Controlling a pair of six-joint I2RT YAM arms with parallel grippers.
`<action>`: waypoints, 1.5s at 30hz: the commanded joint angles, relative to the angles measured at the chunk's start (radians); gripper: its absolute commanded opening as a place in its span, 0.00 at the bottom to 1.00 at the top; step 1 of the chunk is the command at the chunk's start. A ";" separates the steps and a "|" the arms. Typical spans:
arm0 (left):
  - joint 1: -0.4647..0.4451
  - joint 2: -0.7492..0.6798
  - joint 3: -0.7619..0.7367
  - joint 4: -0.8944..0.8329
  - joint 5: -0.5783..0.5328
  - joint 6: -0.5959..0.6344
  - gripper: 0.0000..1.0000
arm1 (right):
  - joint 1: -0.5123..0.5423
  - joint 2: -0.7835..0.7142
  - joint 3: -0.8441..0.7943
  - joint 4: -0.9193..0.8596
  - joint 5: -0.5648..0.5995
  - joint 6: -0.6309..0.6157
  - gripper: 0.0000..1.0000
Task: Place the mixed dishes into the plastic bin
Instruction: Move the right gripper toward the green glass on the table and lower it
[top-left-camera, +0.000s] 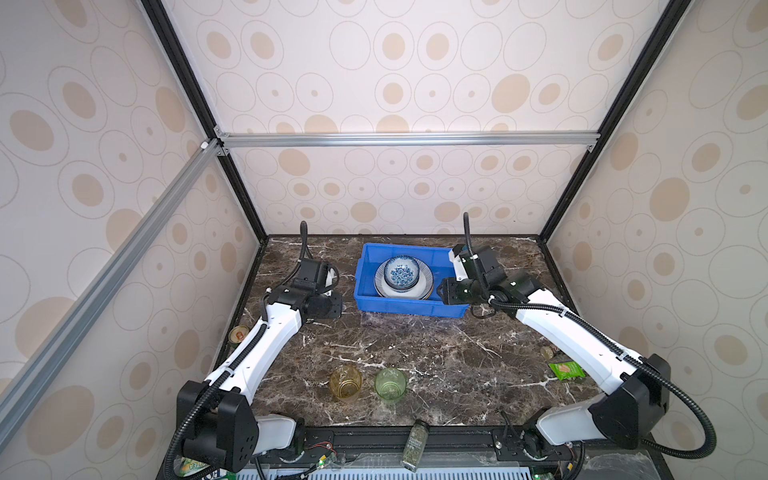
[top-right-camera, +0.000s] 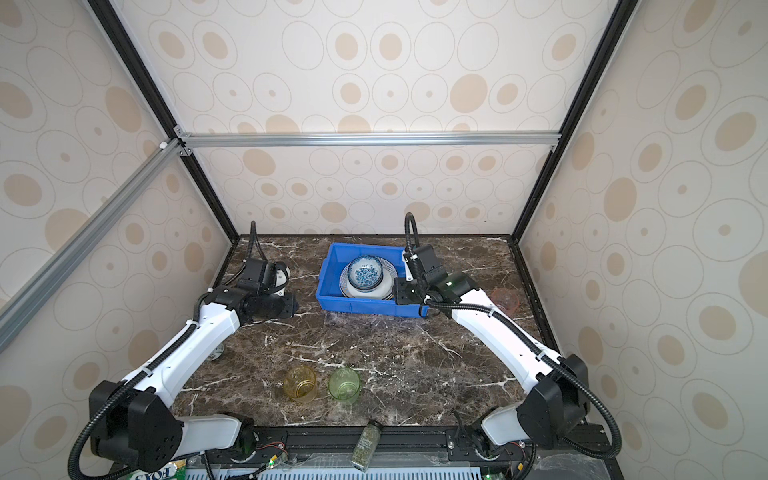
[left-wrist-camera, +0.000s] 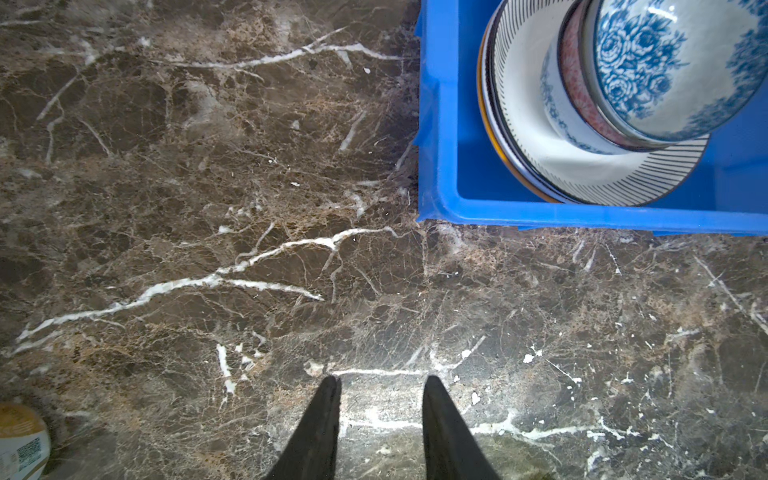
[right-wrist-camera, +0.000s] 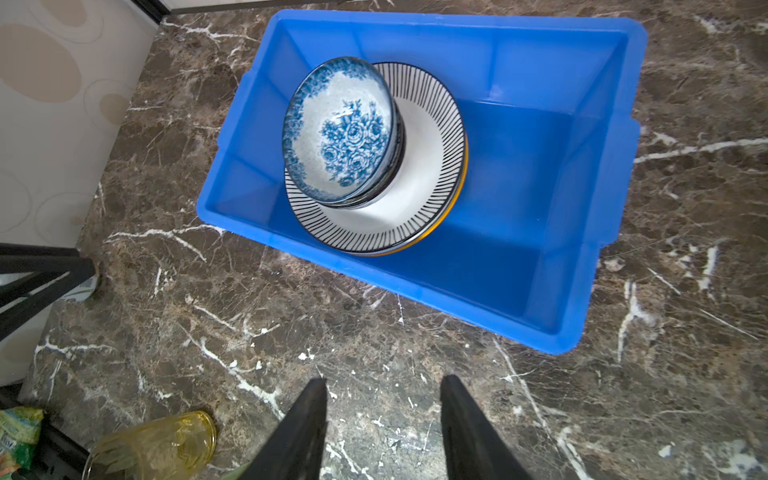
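The blue plastic bin (top-left-camera: 399, 308) (top-right-camera: 357, 308) stands at the back middle of the marble table. Inside it a blue floral bowl (top-left-camera: 401, 272) (right-wrist-camera: 336, 129) tops stacked bowls on a striped-rim plate (right-wrist-camera: 436, 158) (left-wrist-camera: 519, 104). A yellow tumbler (top-left-camera: 345, 381) (right-wrist-camera: 166, 444) and a green tumbler (top-left-camera: 390, 384) stand near the front. A pink tumbler (top-right-camera: 506, 300) sits behind the right arm. My left gripper (left-wrist-camera: 380, 380) (top-left-camera: 336, 305) hovers open and empty left of the bin. My right gripper (right-wrist-camera: 384, 380) (top-left-camera: 442, 293) hangs open and empty at the bin's right front corner.
A tin can (top-left-camera: 239, 333) (left-wrist-camera: 20, 440) lies by the left wall under the left arm. A spice jar (top-left-camera: 414, 444) lies on the front rail. A green packet (top-left-camera: 566, 370) and a small can (top-left-camera: 547, 352) sit under the right arm.
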 joint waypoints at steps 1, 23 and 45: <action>-0.003 -0.009 0.014 0.001 0.007 -0.006 0.34 | 0.029 -0.016 0.000 -0.043 -0.011 0.010 0.48; -0.014 -0.048 0.010 0.017 0.021 -0.020 0.34 | 0.199 -0.015 0.016 -0.161 -0.109 -0.046 0.45; -0.019 -0.085 -0.002 0.030 0.025 -0.016 0.35 | 0.404 0.014 -0.068 -0.156 -0.084 0.023 0.41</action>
